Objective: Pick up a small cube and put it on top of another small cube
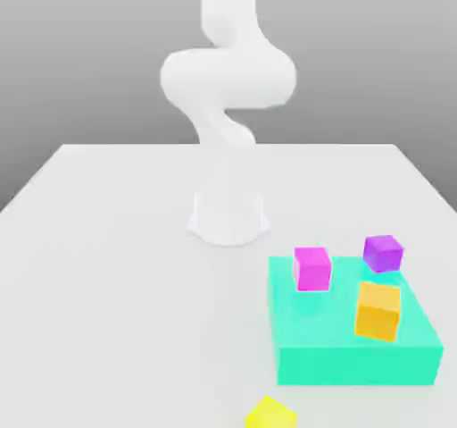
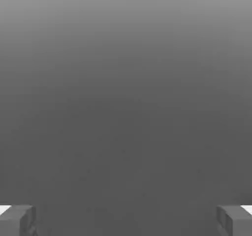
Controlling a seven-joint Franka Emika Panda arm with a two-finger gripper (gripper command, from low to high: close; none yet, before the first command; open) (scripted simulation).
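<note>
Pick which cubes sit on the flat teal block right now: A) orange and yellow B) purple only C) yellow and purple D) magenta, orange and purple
D: in the exterior view the magenta cube and the orange cube rest on top of the teal block, while the yellow cube lies on the table in front of it and the purple cube sits on the block near its far edge.
</note>
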